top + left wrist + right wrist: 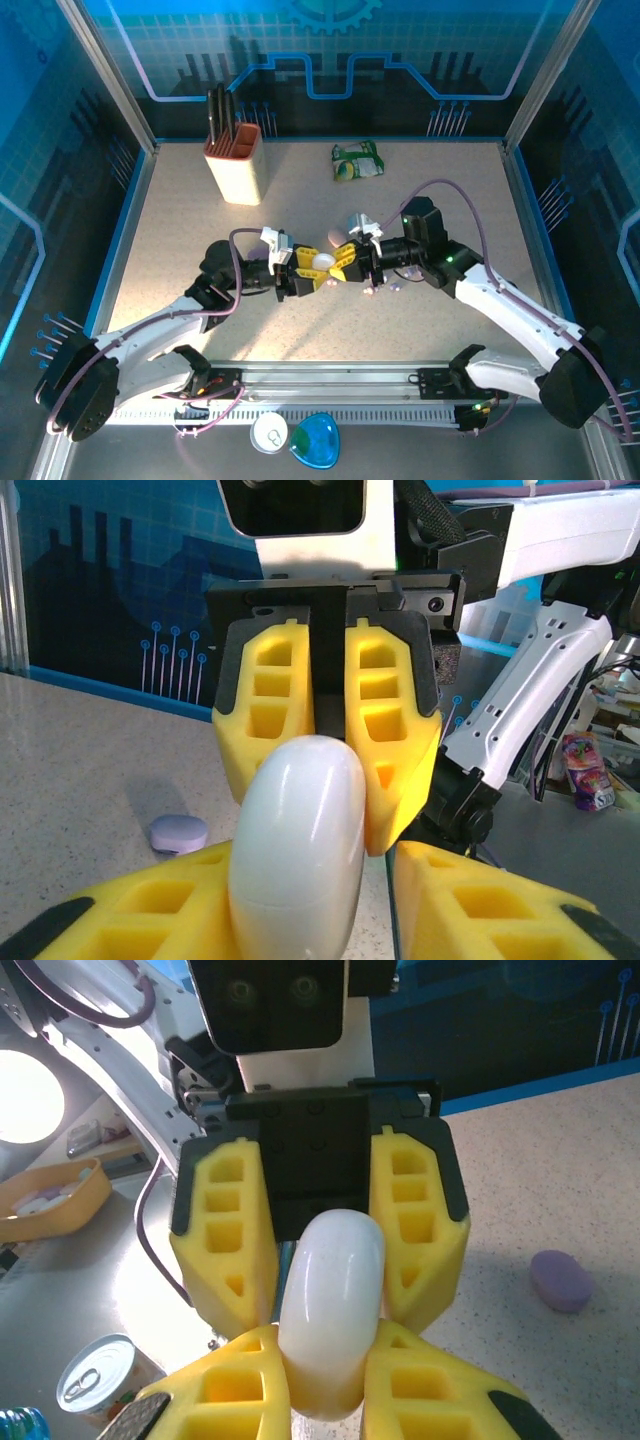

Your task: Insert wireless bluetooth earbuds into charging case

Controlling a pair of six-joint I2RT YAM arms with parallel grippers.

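Beige speckled table (170, 240), sunlit patch near front edge. Far left: tan holder (236, 172) standing upright, dark handles (220, 112) sticking out of top. Far centre: green-white packet (357, 161) lying flat. Mid-table: small lilac pebble (560, 1280) resting on surface, well apart from holder and packet.

Top external: fixed high behind the arm bases, tilted down and forward. It takes in the whole desk (180, 230) up to the blue back wall. Farthest view.

Left wrist: high over the desk, sighting along the left gripper (312, 900) straight at the right gripper (328, 750). Very close.

Right wrist: the reverse, facing the left gripper and the desk's near edge. Equally close.

Shared: white charging case (322, 262) at the meeting point, in all three. Small lilac piece (560, 1280) in both wrist views. Tin can (95, 1385) in right wrist and top.
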